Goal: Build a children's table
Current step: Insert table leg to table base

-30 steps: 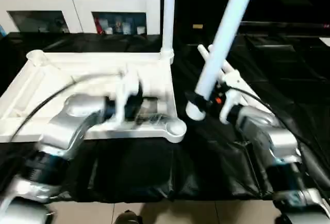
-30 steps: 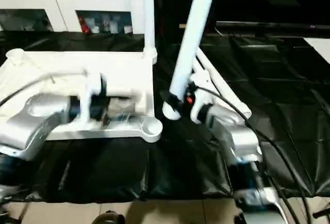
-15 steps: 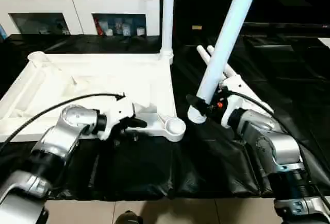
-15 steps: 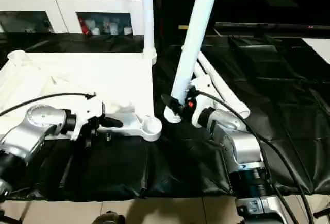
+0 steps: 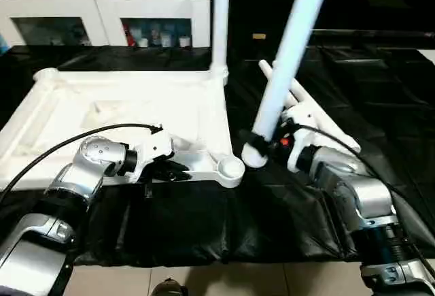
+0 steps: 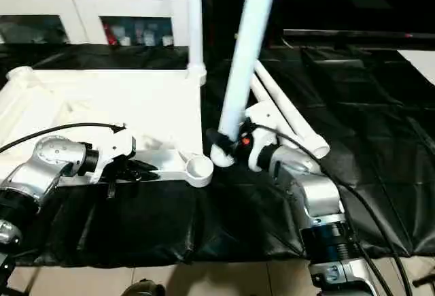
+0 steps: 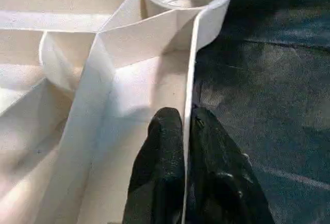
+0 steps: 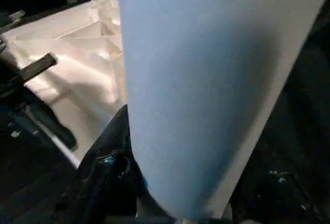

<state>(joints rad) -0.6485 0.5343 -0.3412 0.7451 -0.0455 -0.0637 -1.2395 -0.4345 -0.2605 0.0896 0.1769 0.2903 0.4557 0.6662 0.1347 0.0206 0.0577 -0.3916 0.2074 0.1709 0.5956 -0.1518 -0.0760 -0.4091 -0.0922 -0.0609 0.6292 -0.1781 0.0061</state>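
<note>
The children's table top (image 5: 129, 109) lies upside down on black cloth, ribs up. One white leg (image 5: 219, 24) stands upright in its far right corner socket. My left gripper (image 7: 184, 118) is shut on the thin near rim (image 7: 190, 74), a little short of the empty threaded near right socket (image 5: 230, 167). My right gripper (image 5: 268, 139) is shut on a second leg (image 5: 289, 51), which tilts to the right. Its lower end (image 5: 253, 154) hangs just right of that socket. Two more legs (image 5: 312, 116) lie on the cloth behind my right wrist.
A white glass-doored cabinet (image 5: 102, 10) stands behind the table top. The black cloth (image 5: 204, 221) reaches nearly to the front, where a strip of tiled floor (image 5: 238, 279) begins. A black cable (image 5: 61, 150) arcs over my left forearm.
My left gripper drew back from above the table top to its near rim and closed on it. The leg in my right gripper has shifted only slightly left, toward the socket.
</note>
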